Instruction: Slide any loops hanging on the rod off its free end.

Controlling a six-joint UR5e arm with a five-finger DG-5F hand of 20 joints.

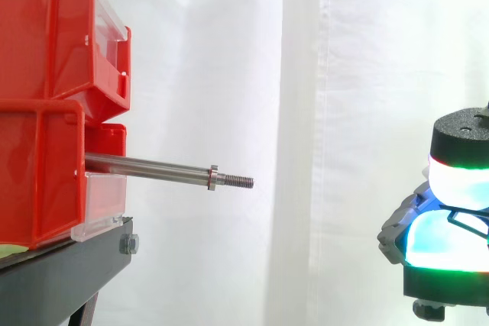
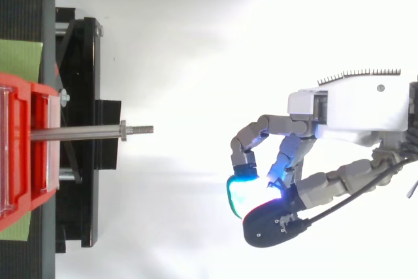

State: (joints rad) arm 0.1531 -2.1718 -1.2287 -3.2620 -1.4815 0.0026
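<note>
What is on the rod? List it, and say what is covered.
Only a small collar sits on the rod, near its threaded tip; no loops hang on the visible length. Its inner end is covered by the red bins.

Bright, even light; curtain (image 1: 344, 74) glares; hand's (image 2: 346, 112) pads (image 2: 243, 193) glow

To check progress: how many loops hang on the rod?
0. The rod is bare from the bin to its threaded tip, with just a collar near the tip. The part inside the bin is hidden.
</note>
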